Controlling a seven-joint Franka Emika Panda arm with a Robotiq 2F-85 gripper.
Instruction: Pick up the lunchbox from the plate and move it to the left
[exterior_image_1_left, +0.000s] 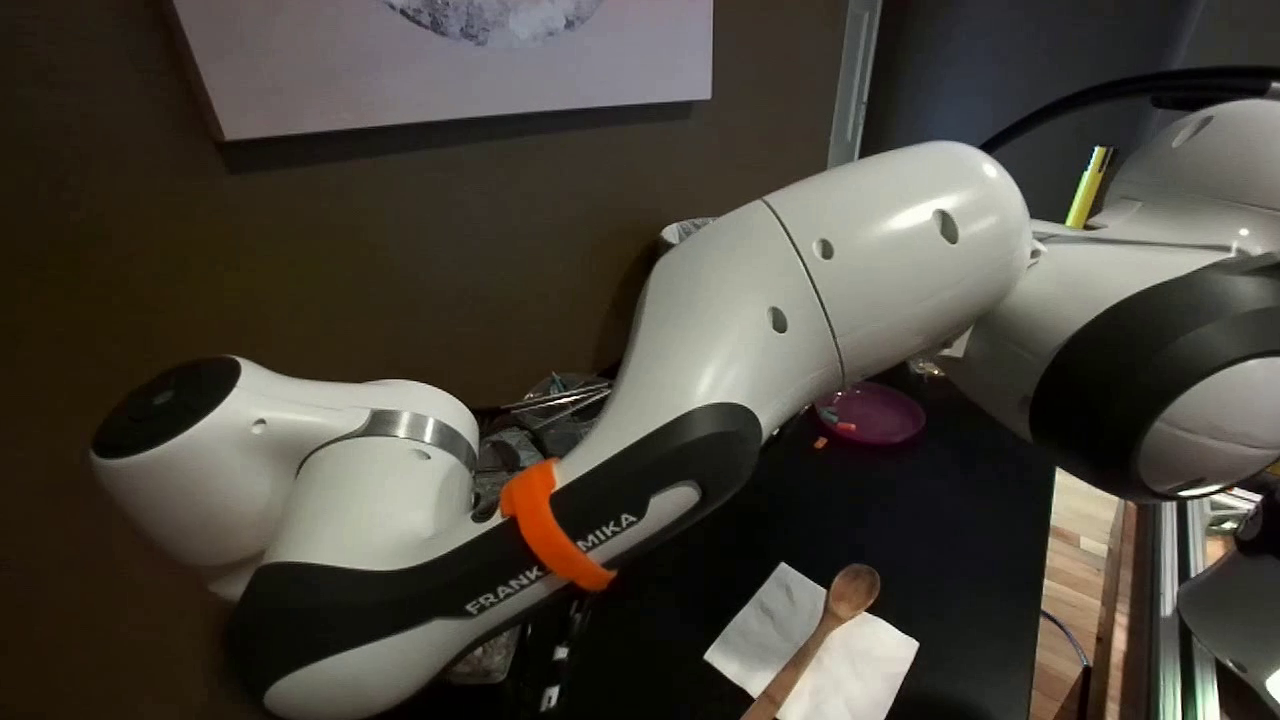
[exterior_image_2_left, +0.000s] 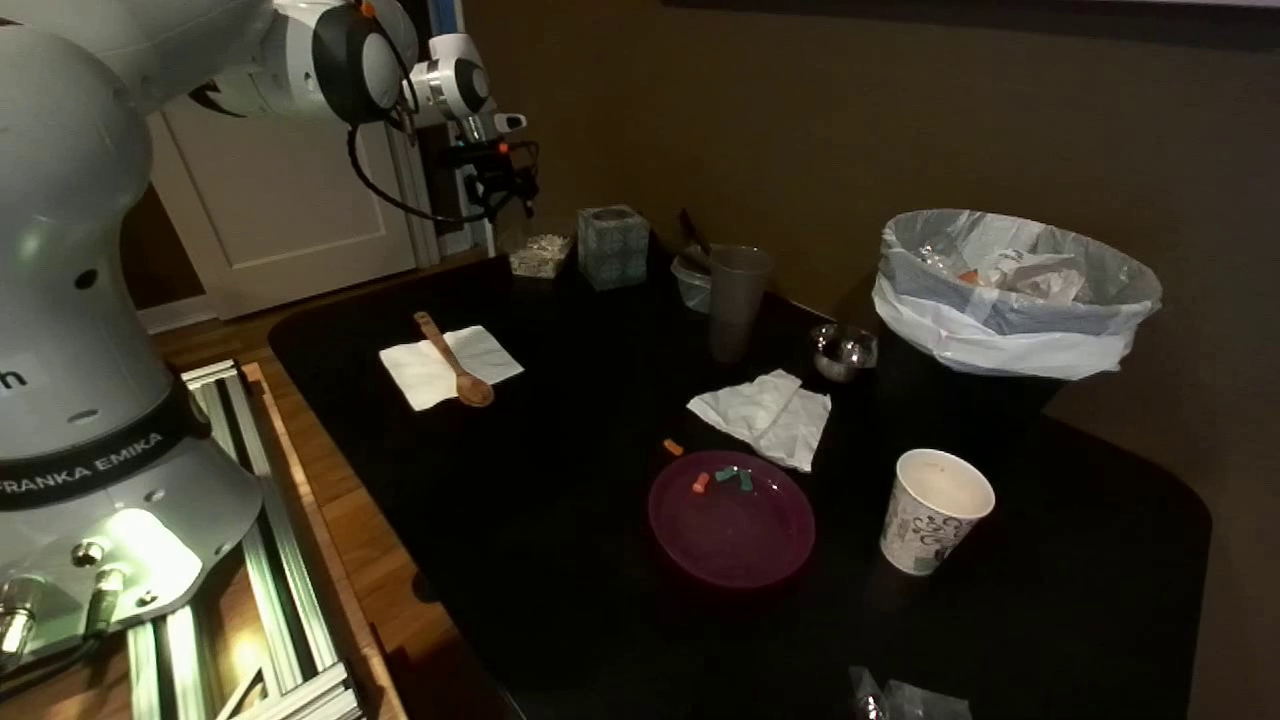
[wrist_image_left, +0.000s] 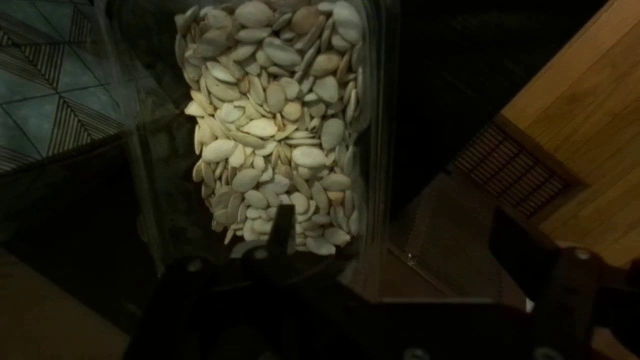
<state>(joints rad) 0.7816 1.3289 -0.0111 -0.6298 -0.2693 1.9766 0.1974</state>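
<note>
Hanging over the lunchbox (wrist_image_left: 377, 150), the claw (wrist_image_left: 392, 212) stands wide

In the wrist view, the claw's fingers (wrist_image_left: 283, 227) are well apart: one lies over the seeds (wrist_image_left: 270, 125) in the lunchbox, its mate out past the clear side wall. Whether either touches the plastic, I cannot tell. A patterned box (wrist_image_left: 60, 90) is near the lunchbox at the left of that view, and wood floor (wrist_image_left: 575, 75) shows at the right.

In an exterior view, the lunchbox sits at the far end of the counter (exterior_image_2_left: 560, 540), just beside the patterned box, with the claw above it. The plate (exterior_image_2_left: 735, 550), well apart from both, bears small red and green bits (exterior_image_2_left: 701, 483); an orange bit (exterior_image_2_left: 672, 447) lies just beside its rim. Near the plate are a crumpled napkin (exterior_image_2_left: 770, 420) and a cup (exterior_image_2_left: 925, 525); farther back are a bowl (exterior_image_2_left: 845, 355), a tumbler (exterior_image_2_left: 733, 315) and a bin (exterior_image_2_left: 1000, 345).

In an exterior view, the arm (exterior_image_1_left: 900, 260), an orange strap (exterior_image_1_left: 545, 525) around it, cuts across the counter, and part of the lunchbox shows beneath. A spoon (exterior_image_1_left: 852, 592) lies on a flat napkin (exterior_image_1_left: 765, 625).
</note>
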